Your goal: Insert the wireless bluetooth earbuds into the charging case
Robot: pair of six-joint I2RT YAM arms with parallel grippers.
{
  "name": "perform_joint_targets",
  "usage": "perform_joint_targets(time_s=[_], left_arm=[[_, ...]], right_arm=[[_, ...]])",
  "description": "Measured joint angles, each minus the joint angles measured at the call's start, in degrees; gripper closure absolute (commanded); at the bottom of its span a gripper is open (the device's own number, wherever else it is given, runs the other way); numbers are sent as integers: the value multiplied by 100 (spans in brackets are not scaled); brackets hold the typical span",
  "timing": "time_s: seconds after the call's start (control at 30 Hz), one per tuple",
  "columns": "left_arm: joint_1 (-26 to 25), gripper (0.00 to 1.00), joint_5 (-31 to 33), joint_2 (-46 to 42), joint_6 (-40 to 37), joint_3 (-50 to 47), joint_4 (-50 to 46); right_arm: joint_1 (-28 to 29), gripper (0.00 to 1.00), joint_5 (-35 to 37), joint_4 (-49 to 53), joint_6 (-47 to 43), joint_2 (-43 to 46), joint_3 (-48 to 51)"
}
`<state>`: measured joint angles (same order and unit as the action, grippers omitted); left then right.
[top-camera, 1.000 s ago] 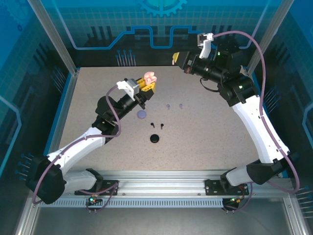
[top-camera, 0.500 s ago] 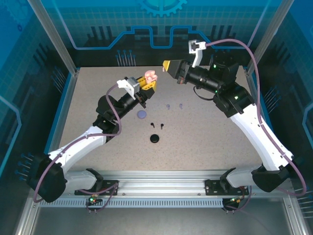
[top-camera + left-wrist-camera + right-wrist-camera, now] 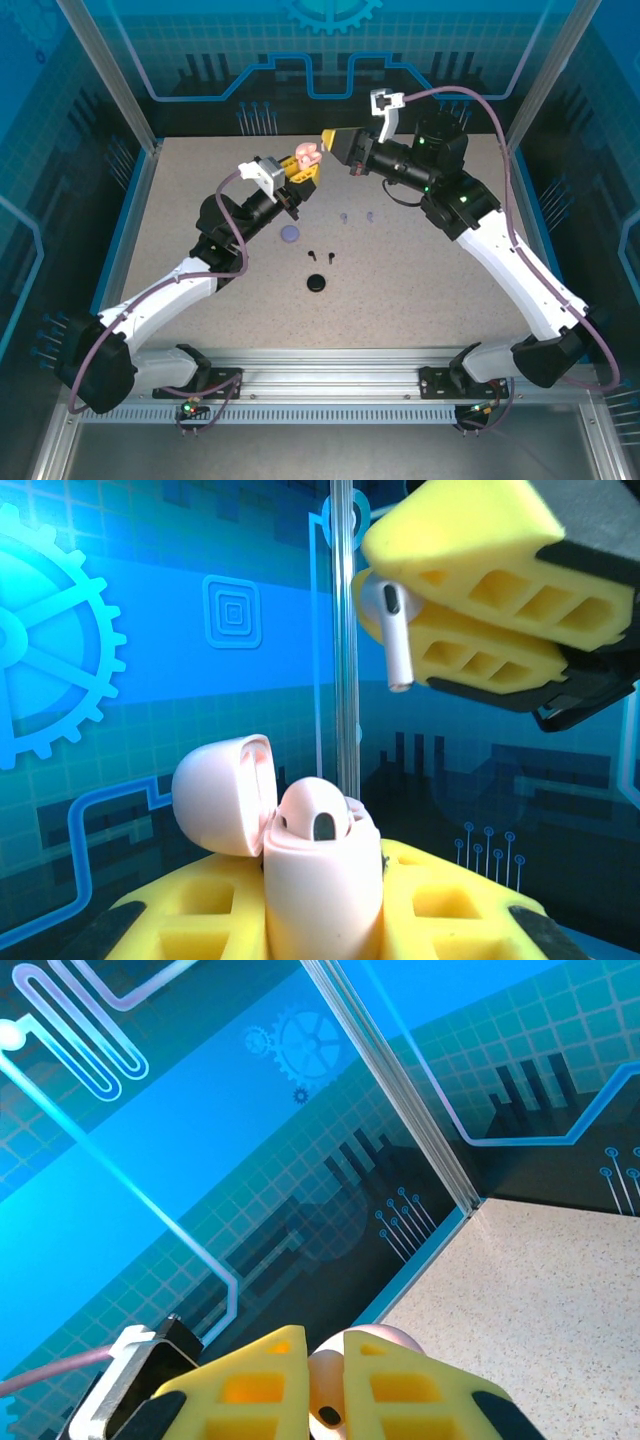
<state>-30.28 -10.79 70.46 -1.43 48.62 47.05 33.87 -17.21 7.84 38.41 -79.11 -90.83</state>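
The speckled table (image 3: 420, 300) lies well below both grippers, and free air is left all round them, with the blue back wall (image 3: 200, 60) beyond. The left gripper (image 3: 303, 172) is clamped on the pale pink charging case (image 3: 320, 880), which is held upright with its lid (image 3: 225, 795) swung back. One socket is judged to be filled already. The right gripper (image 3: 335, 138) is closed on a pale pink earbud (image 3: 393, 630), carried just above and beside the case's mouth, apart from it. The stem is pointed down, roughly along the socket's axis, so a short descent toward the left gripper is judged to be needed. The lavender earbuds (image 3: 345, 217) and black earbuds (image 3: 312, 250) lie on the table below both grippers.
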Motion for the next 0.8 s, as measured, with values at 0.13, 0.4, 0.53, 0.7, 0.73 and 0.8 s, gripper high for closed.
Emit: perform_joint_targets(time_s=[0.13, 0.4, 0.53, 0.7, 0.73, 0.8], left_arm=[[0, 100, 0, 0, 0, 2, 0], [-28, 100, -2, 0, 0, 7, 0], [-33, 100, 0, 0, 0, 9, 2], [-33, 100, 0, 0, 0, 9, 2], [-33, 100, 0, 0, 0, 9, 2], [-33, 100, 0, 0, 0, 9, 2]], right_arm=[[26, 88, 0, -7, 17, -96, 0], [35, 89, 0, -48, 20, -111, 2], [33, 89, -2, -70, 26, -151, 2], [35, 89, -46, -107, 63, -223, 4], [35, 89, -59, -109, 66, -229, 9], [37, 89, -94, -107, 81, -229, 11]])
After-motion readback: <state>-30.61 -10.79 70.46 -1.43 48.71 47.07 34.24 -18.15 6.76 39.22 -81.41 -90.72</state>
